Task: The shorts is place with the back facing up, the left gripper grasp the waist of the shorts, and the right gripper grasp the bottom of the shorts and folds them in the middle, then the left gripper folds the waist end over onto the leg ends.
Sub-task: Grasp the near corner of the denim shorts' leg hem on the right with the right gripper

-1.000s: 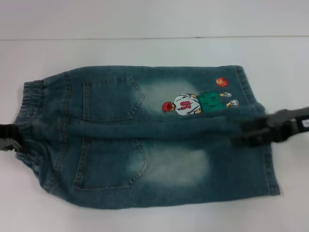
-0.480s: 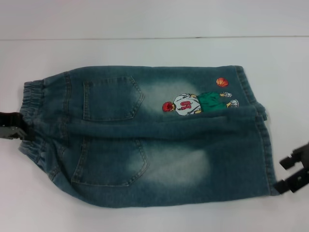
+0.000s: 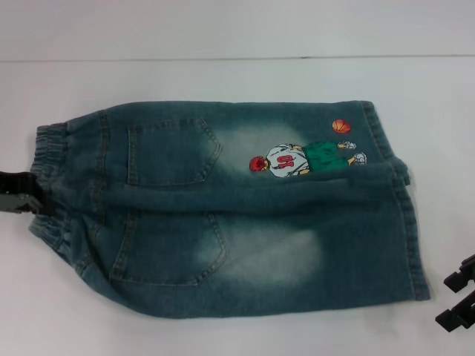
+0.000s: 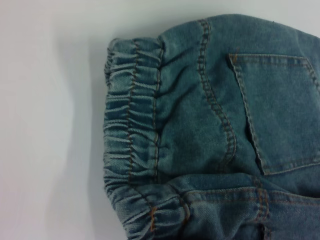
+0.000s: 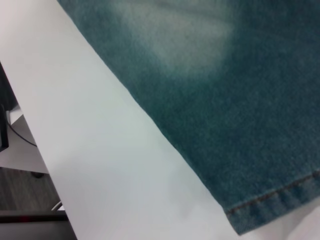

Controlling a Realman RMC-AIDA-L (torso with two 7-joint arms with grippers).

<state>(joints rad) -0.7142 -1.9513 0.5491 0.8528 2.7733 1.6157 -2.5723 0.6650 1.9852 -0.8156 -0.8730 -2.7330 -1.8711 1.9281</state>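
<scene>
White tabletop [image 3: 223,37], plain, with a faint seam line running across behind the work. The shorts [image 3: 223,208] lie flat on it, back side up, both patch pockets and the embroidered basketball player [image 3: 300,158] showing.

Change noted: a second ago my right hand [image 3: 459,299] sat over the leg ends near the centre seam; it has since pulled off the denim and now stands clear of the cloth by the near right corner, fingers spread and holding nothing. The bottom of the shorts [image 3: 404,215] lies loose on the surface. My left hand [image 3: 21,202] has stayed at the waist of the shorts [image 3: 46,189], touching the gathered band; it is clenched on the fabric.

Judgement: the lengthwise fold has not been made. Both legs lie side by side, with only a shallow ridge along the centre seam. The right hand would need a fresh grip on a hem.

Orientation: long axis runs left to right, waist pointing to my left, hems to my right
</scene>
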